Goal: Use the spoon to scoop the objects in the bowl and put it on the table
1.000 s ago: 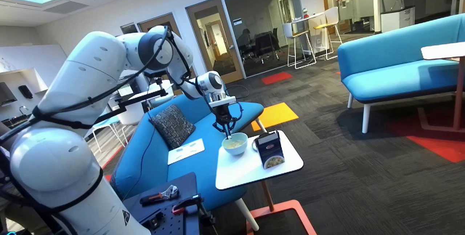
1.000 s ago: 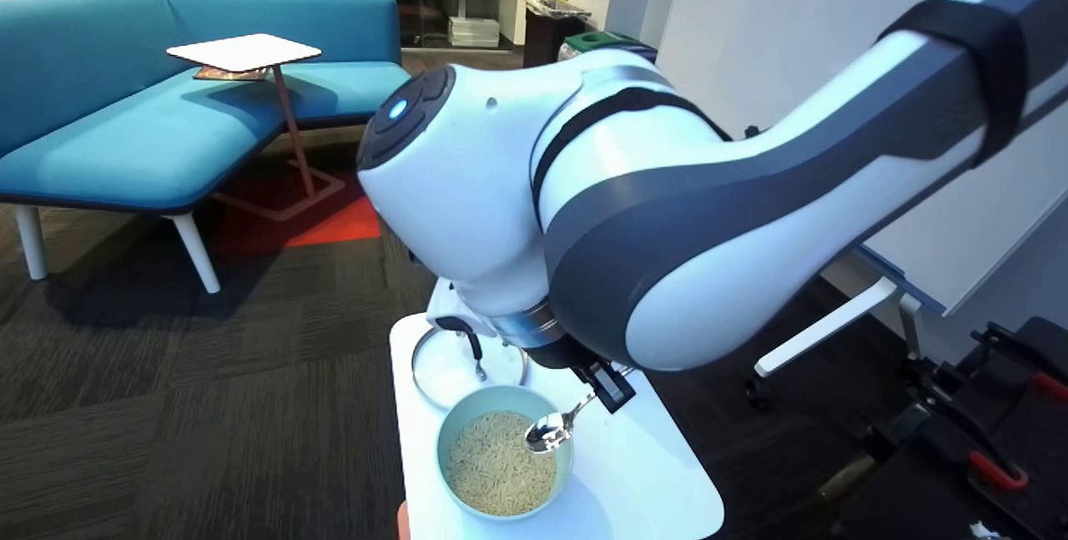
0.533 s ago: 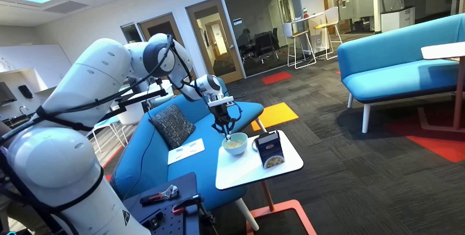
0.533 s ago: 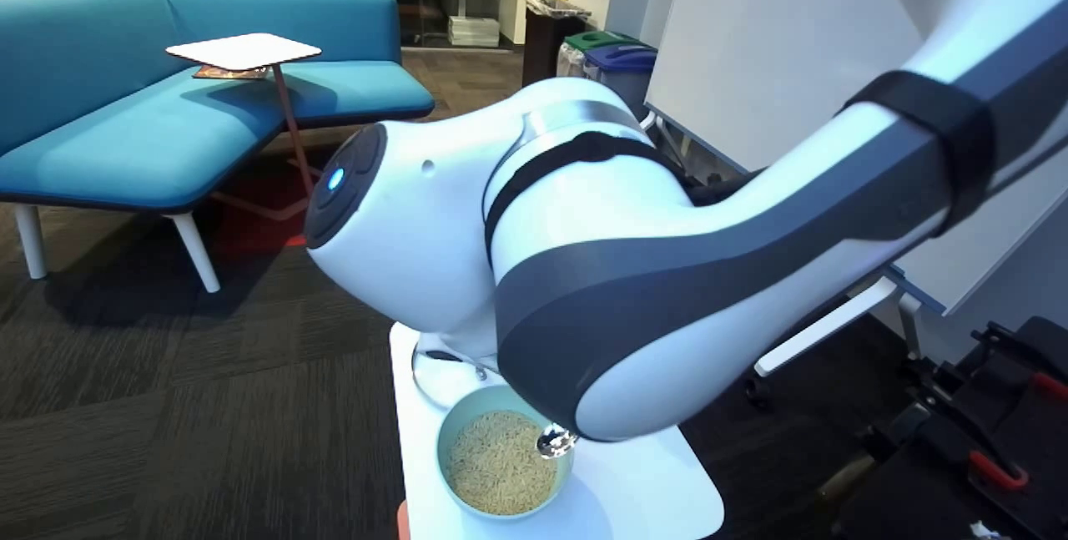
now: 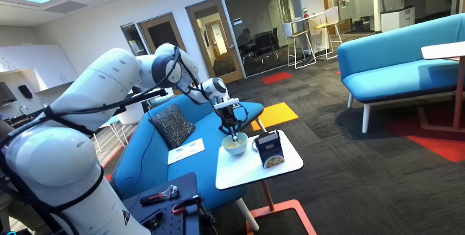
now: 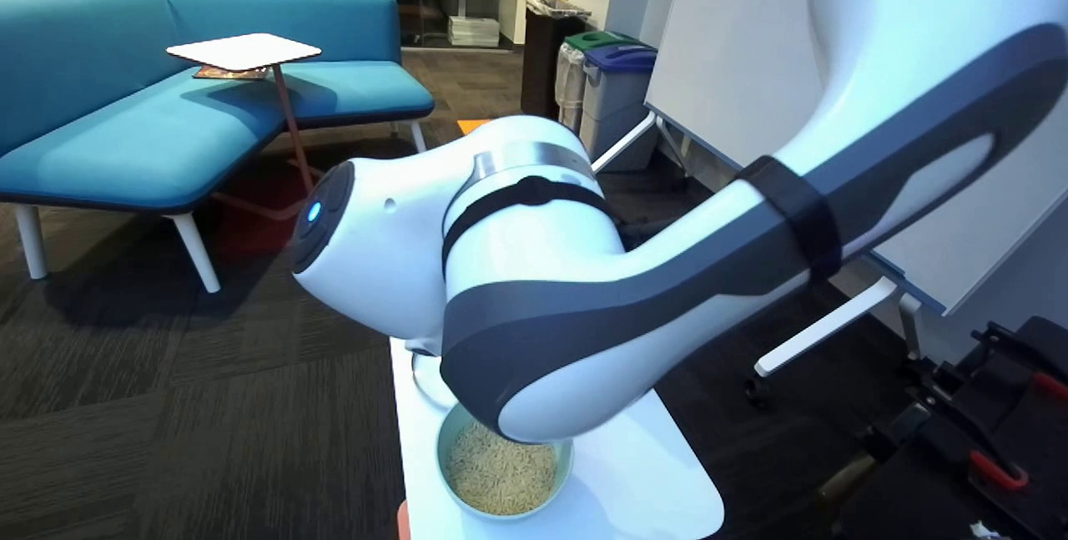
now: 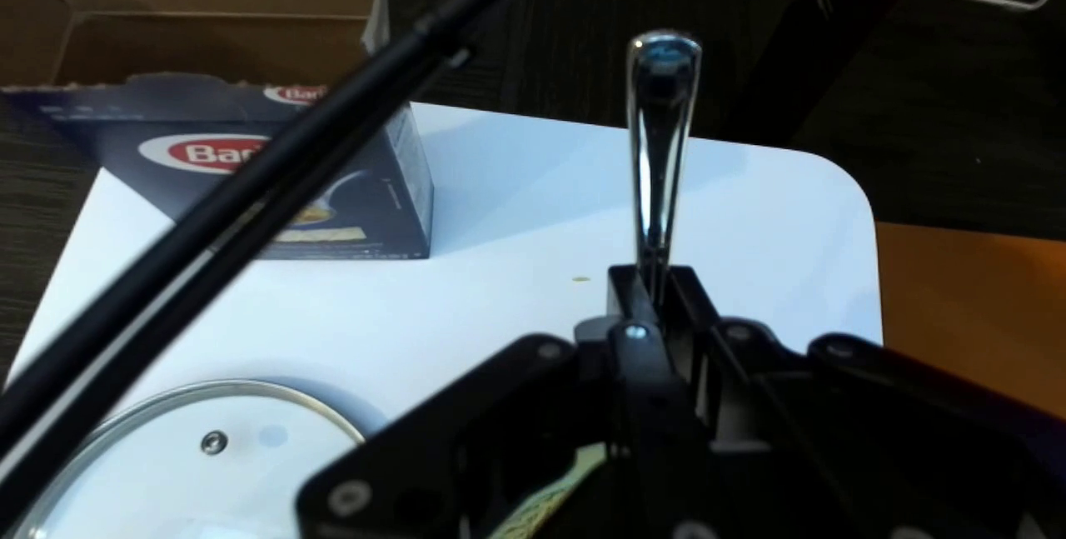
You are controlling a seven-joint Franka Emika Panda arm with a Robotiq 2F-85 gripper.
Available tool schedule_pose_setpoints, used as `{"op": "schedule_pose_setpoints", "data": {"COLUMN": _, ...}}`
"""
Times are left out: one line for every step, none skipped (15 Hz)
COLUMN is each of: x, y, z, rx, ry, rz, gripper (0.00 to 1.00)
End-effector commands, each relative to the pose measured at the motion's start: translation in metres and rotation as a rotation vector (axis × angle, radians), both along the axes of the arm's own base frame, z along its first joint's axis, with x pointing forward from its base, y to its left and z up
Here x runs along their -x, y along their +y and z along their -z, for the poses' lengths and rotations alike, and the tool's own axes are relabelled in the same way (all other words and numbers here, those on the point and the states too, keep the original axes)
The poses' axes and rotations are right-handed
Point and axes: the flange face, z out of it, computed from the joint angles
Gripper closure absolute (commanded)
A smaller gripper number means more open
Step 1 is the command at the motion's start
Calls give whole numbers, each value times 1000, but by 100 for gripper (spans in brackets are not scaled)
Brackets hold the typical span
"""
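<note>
My gripper [image 7: 655, 285] is shut on the metal spoon [image 7: 662, 131], whose handle end points away from the fingers in the wrist view. In an exterior view my gripper [image 5: 234, 133] is over the bowl [image 5: 236, 150]. The spoon's head is hidden in all views now. The bowl [image 6: 444, 473] stands upright and holds pale grains [image 6: 501, 469]; part of it is covered by the arm. Only a sliver of the bowl's inside [image 7: 545, 497] shows between the gripper links. The white table [image 5: 243, 175] bears the bowl, and its top also shows in the wrist view [image 7: 500, 306].
A dark blue food box [image 5: 269, 151] stands beside the bowl; its open top shows in the wrist view [image 7: 366, 210]. A glass lid [image 7: 250, 481] lies near the bowl. One small grain [image 7: 580, 279] is on the table. A blue sofa [image 5: 189, 169] stands alongside.
The arm has shifted, but my gripper with the spoon has barely moved. The spoon's head has gone out of sight behind the arm.
</note>
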Motion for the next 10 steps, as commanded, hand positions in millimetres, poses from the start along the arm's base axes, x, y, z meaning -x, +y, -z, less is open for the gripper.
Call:
{"op": "schedule_pose_setpoints", "data": {"x": -13, "y": 9, "z": 11, "rx": 7, "ry": -18, "rz": 20, "gripper": 97}}
{"op": "schedule_pose_setpoints", "data": {"x": -15, "y": 11, "z": 15, "rx": 3, "ry": -21, "rz": 24, "gripper": 97}}
{"op": "schedule_pose_setpoints", "data": {"x": -17, "y": 13, "z": 18, "rx": -2, "ry": -23, "rz": 26, "gripper": 97}}
{"op": "schedule_pose_setpoints", "data": {"x": -18, "y": 15, "z": 20, "rx": -6, "ry": -24, "rz": 25, "gripper": 97}}
{"op": "schedule_pose_setpoints", "data": {"x": -18, "y": 17, "z": 22, "rx": -6, "ry": -25, "rz": 24, "gripper": 97}}
{"op": "schedule_pose_setpoints", "data": {"x": -17, "y": 19, "z": 23, "rx": -2, "ry": -30, "rz": 23, "gripper": 97}}
{"op": "schedule_pose_setpoints", "data": {"x": -15, "y": 21, "z": 23, "rx": 2, "ry": -31, "rz": 22, "gripper": 97}}
{"op": "schedule_pose_setpoints", "data": {"x": -12, "y": 23, "z": 21, "rx": 15, "ry": -35, "rz": 22, "gripper": 97}}
{"op": "schedule_pose_setpoints", "data": {"x": -9, "y": 26, "z": 20, "rx": 32, "ry": -41, "rz": 17, "gripper": 97}}
{"op": "schedule_pose_setpoints", "data": {"x": -6, "y": 28, "z": 17, "rx": 50, "ry": -44, "rz": 13, "gripper": 97}}
